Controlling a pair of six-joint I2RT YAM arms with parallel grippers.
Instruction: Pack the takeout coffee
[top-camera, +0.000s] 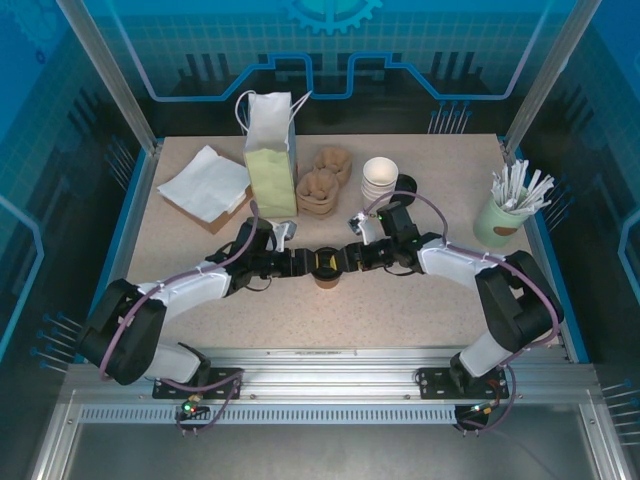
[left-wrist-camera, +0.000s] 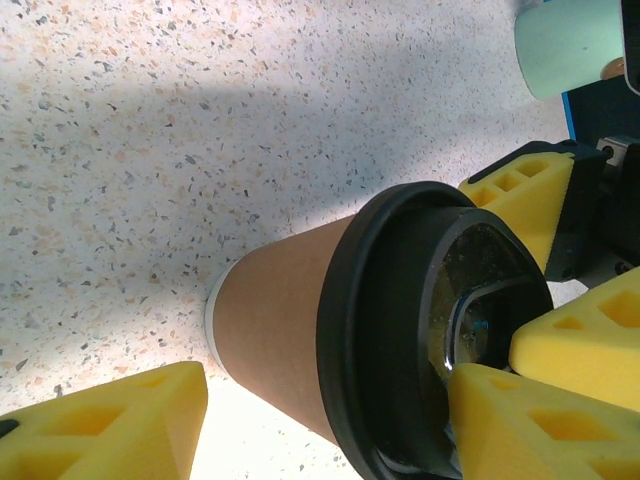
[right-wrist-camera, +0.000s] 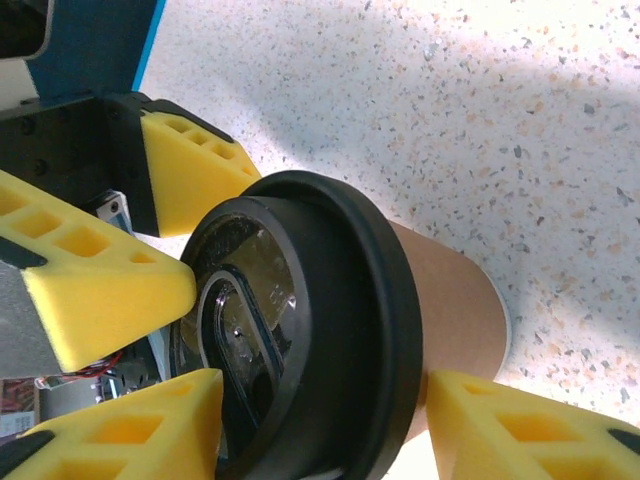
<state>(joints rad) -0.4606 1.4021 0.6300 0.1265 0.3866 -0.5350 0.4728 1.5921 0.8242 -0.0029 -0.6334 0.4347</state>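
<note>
Upright coffee cup is straddled from opposite sides, equally near: left pincer held apart, unclamped; right pincer clamp cannot be told.

No readable text, brand or number is showing. Raised marks on the lid of the takeout coffee, sitting between the fingers of the right claw, are blurring beyond reading.

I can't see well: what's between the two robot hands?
The brown coffee cup with its black lid stands between the left hand and right hand, in the top view.
</note>
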